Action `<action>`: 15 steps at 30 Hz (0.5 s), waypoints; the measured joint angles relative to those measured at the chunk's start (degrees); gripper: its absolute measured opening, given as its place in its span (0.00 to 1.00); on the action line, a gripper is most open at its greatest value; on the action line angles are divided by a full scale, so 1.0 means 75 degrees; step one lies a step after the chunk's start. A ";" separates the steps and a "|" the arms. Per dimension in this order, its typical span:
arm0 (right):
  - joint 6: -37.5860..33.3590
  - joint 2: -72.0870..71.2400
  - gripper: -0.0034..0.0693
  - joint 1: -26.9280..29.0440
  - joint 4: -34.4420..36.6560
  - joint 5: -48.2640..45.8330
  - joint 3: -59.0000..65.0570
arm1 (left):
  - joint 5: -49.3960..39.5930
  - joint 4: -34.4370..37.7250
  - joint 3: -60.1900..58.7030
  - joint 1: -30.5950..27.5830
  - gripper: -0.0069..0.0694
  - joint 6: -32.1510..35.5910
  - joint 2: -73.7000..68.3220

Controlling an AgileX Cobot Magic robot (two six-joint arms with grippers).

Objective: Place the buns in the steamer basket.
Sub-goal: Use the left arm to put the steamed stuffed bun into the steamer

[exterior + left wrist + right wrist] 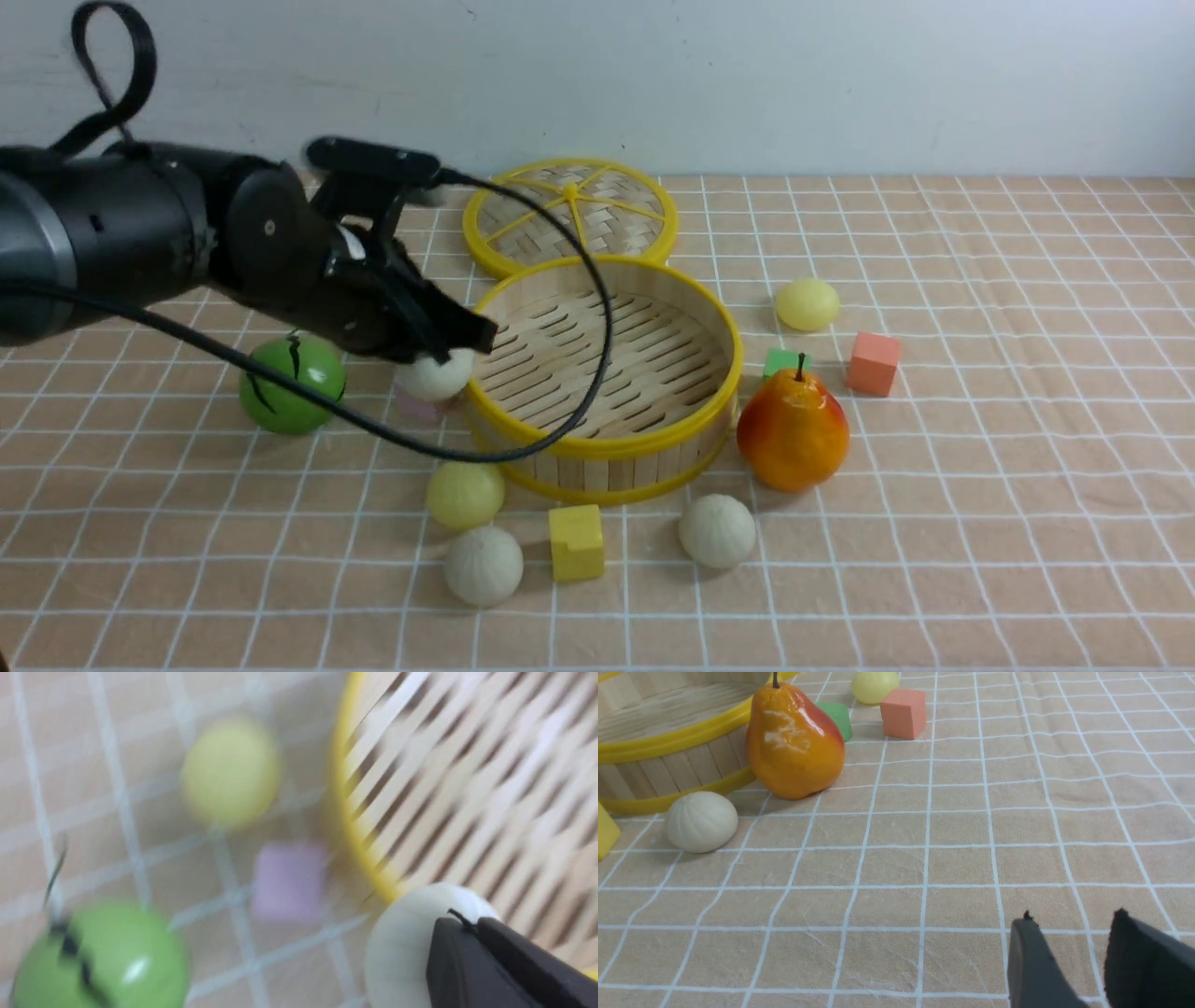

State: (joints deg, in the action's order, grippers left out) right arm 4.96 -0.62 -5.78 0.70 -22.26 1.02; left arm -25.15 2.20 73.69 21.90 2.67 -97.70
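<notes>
Black left gripper (456,343) is clamped on one off-white bun (431,377), just outside the left wall of the steamer basket (607,448). Near-left of the basket lie a yellow bun (465,495) and a pleated bun (483,565). The right gripper (1073,917) hangs over bare cloth (924,858), jaws apart, gripping nothing.

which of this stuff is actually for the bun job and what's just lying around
For the job: steamer basket; white bun by its left side; white bun front left; white bun front right; near yellow bun; far yellow bun.
Just lying about: lid; pear; green melon ball; yellow cube; green cube; orange cube; pink cube.
</notes>
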 joint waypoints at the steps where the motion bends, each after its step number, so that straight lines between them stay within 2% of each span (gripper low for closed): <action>1: 0.0000 0.0000 0.38 0.0000 0.0000 0.0000 0.0000 | -0.0007 0.0008 0.0164 0.0114 0.08 0.0039 -0.0069; 5: 0.0000 0.0000 0.38 0.0000 0.0000 0.0000 0.0000 | -0.0007 0.0030 0.0990 0.0410 0.08 0.0071 -0.0879; 10: 0.0000 0.0000 0.38 0.0000 0.0000 0.0000 0.0000 | -0.0270 0.0040 0.1735 0.0398 0.08 0.0032 -0.2004; 15: 0.0000 0.0000 0.38 0.0000 0.0000 0.0000 0.0000 | -0.0856 -0.0015 0.2386 0.0365 0.21 -0.0109 -0.2786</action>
State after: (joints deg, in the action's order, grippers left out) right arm 4.96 -0.62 -5.78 0.70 -22.26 1.02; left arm -31.56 2.08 91.59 24.64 1.85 -118.59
